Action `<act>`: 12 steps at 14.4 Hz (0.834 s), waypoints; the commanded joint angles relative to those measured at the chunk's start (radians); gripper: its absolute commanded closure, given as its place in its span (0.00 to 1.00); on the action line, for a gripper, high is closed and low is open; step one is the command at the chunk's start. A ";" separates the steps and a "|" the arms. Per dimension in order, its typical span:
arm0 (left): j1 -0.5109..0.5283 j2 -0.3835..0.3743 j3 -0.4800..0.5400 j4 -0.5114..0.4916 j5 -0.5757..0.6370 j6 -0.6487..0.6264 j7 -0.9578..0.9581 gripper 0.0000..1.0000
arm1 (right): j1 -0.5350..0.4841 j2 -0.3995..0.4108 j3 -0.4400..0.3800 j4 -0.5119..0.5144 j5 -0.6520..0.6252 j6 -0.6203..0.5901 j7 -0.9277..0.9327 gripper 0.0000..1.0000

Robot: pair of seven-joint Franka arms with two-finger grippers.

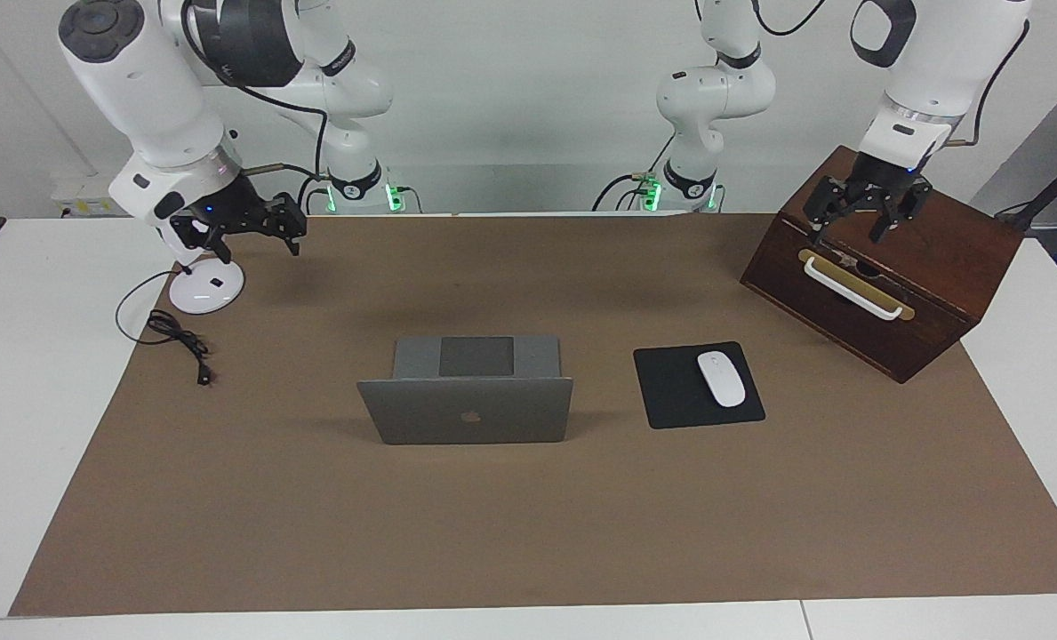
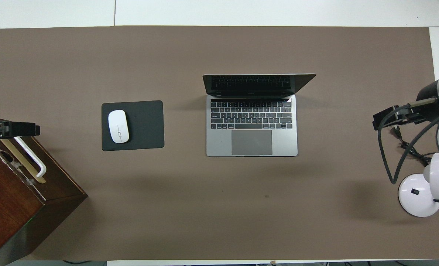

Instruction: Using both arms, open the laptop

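The silver-grey laptop (image 1: 466, 409) stands open in the middle of the brown mat, its lid with the dark apple logo upright. In the overhead view (image 2: 251, 125) its keyboard deck and dark trackpad show, the trackpad end toward the robots. My left gripper (image 1: 848, 233) hangs open and empty over the wooden box, well away from the laptop; it also shows in the overhead view (image 2: 16, 129). My right gripper (image 1: 257, 244) hangs open and empty over the mat beside the lamp base at the right arm's end; it also shows in the overhead view (image 2: 383, 122).
A black mouse pad (image 1: 670, 391) with a white mouse (image 1: 721, 379) lies beside the laptop toward the left arm's end. A dark wooden box (image 1: 937, 258) with a white handle stands at that end. A white round lamp base (image 1: 206, 286) and a black cable (image 1: 181, 342) lie at the right arm's end.
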 commanded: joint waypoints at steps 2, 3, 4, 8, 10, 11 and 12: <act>-0.001 0.009 -0.009 0.057 0.016 -0.042 -0.009 0.00 | -0.020 -0.016 0.017 -0.017 0.027 0.016 0.016 0.00; 0.004 0.023 -0.009 0.077 0.016 -0.050 -0.009 0.00 | -0.022 -0.016 0.017 -0.017 0.027 0.016 0.016 0.00; 0.001 0.037 -0.009 0.100 0.014 -0.058 -0.009 0.00 | -0.025 -0.015 0.017 -0.017 0.028 0.016 0.016 0.00; -0.006 0.060 -0.008 0.130 0.006 -0.059 -0.011 0.00 | -0.020 -0.015 0.017 -0.014 0.028 0.025 0.016 0.00; -0.007 0.095 -0.005 0.180 0.008 -0.079 -0.011 0.00 | -0.017 -0.015 0.017 -0.014 0.027 0.028 0.016 0.00; -0.018 0.118 0.005 0.227 0.009 -0.113 -0.011 0.00 | -0.016 -0.015 0.017 -0.014 0.027 0.028 0.016 0.00; -0.031 0.144 0.026 0.270 0.011 -0.143 -0.011 0.00 | -0.016 -0.015 0.017 -0.014 0.027 0.026 0.016 0.00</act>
